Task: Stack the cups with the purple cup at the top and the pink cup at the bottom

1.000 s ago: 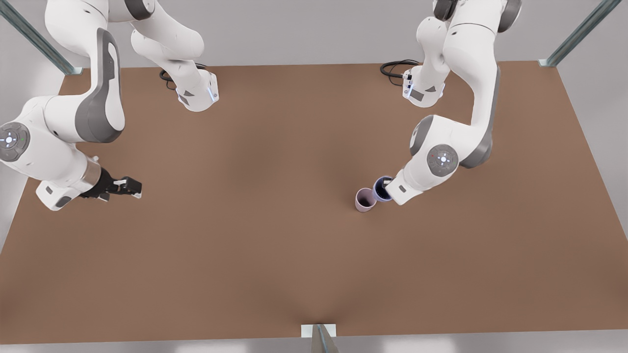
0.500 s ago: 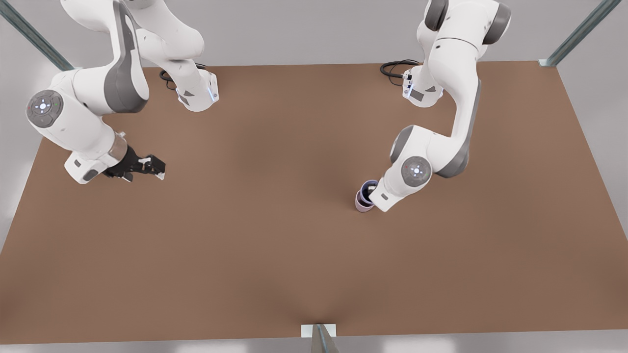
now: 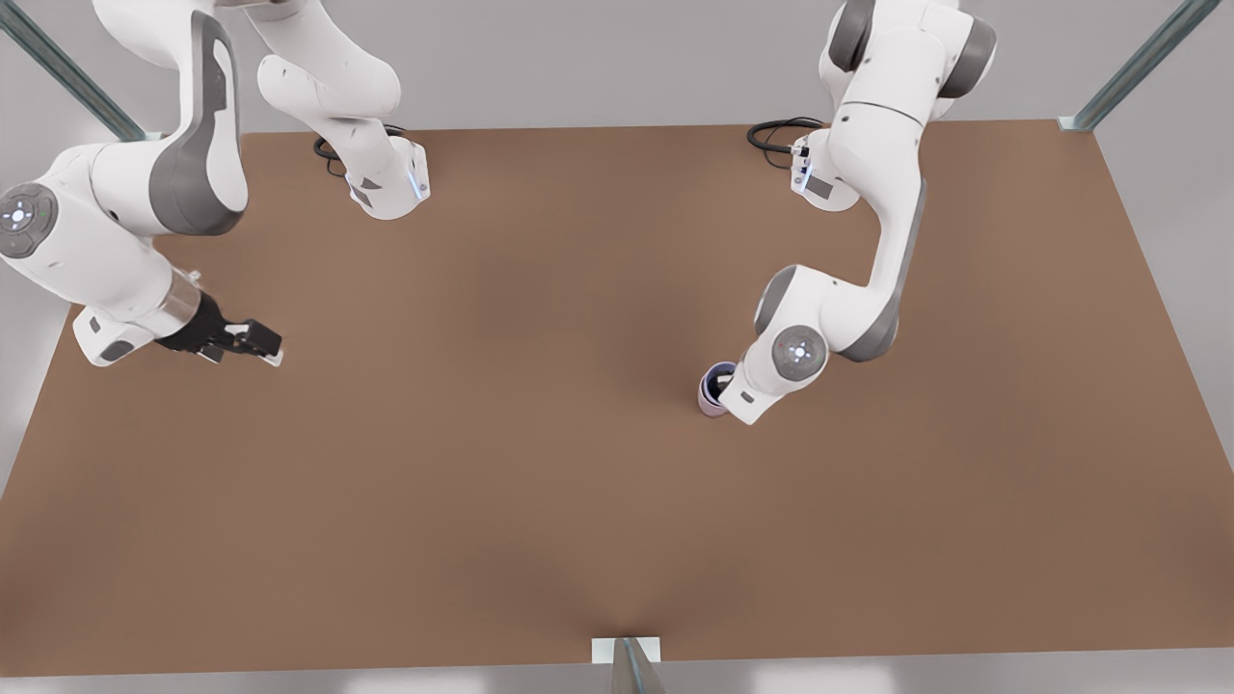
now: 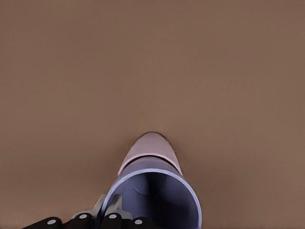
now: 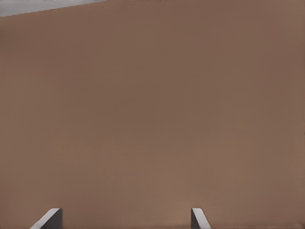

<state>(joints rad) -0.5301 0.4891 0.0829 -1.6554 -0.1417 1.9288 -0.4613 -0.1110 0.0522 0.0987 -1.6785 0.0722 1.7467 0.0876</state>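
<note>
Inside matte tapered pink cup (image 4: 151, 148), purple cup (image 4: 155, 198)

No readable text, labels, brands or numbers on anything in view.

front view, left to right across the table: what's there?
Right gripper, open and waiting → bare brown table → pink cup with the purple cup going into it, held by the left gripper.
</note>
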